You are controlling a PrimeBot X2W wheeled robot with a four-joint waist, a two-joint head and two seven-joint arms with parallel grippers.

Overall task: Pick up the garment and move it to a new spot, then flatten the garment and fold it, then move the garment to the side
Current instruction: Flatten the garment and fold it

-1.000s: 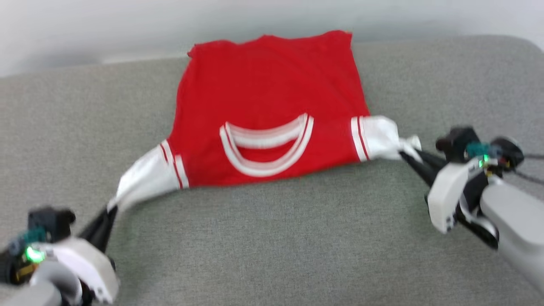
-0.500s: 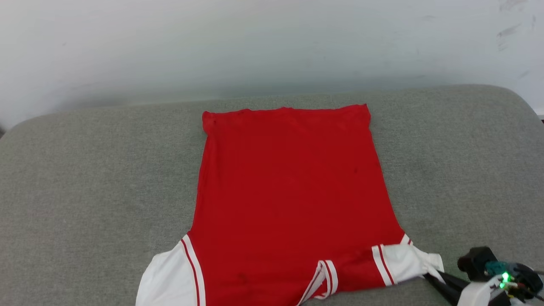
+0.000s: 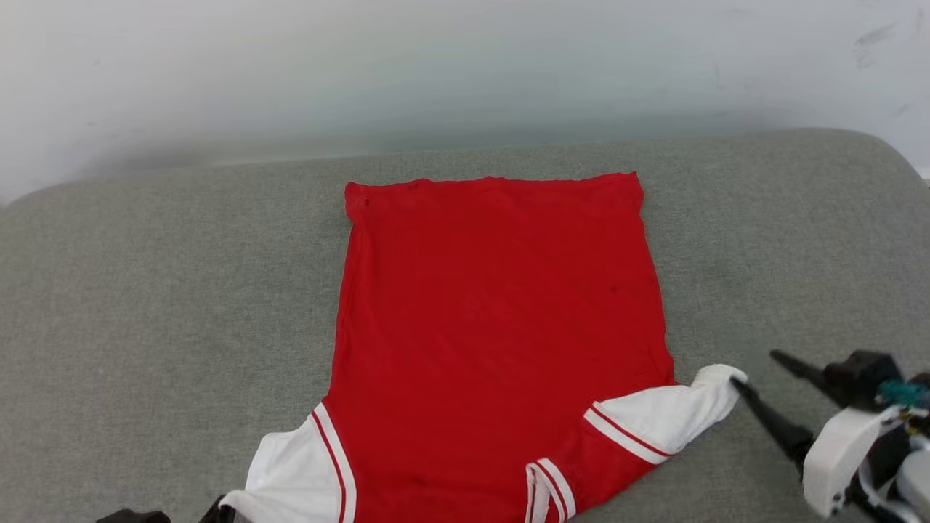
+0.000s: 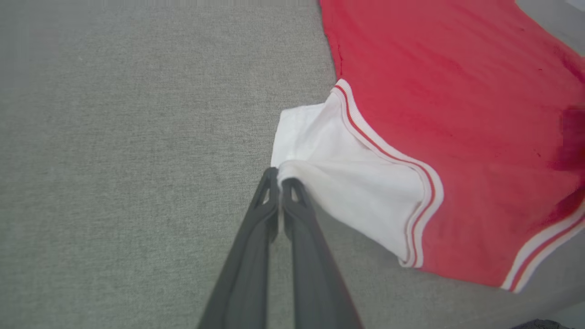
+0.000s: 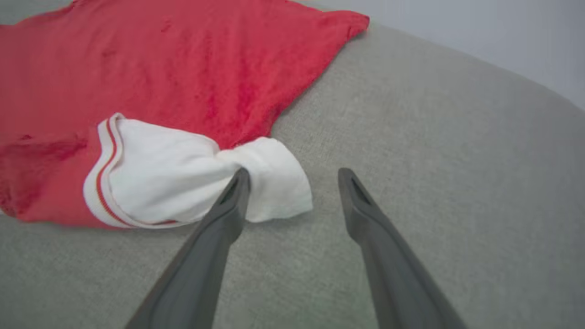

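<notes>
The garment (image 3: pixel 501 305) lies spread on the grey cushion with its plain red back up and its hem at the far end. The white sleeves point out to the left and right. My left gripper (image 4: pixel 279 177) is shut on the tip of the left white sleeve (image 4: pixel 347 183); in the head view the left gripper (image 3: pixel 221 511) just shows at the bottom edge. My right gripper (image 3: pixel 755 369) stands open beside the right sleeve (image 3: pixel 668 414). In the right wrist view, the right gripper (image 5: pixel 295 176) has one finger (image 5: pixel 228 205) touching the loose sleeve end (image 5: pixel 274 183), with part of the white cloth between the fingers.
The grey cushion (image 3: pixel 145 290) stretches wide on both sides of the garment. A pale wall (image 3: pixel 465 65) rises behind its far edge. The cushion's far right corner (image 3: pixel 879 152) is rounded.
My right gripper has opened and let go of the right sleeve, which now rests on the cushion. The left gripper keeps its hold. The head camera has tilted up.
</notes>
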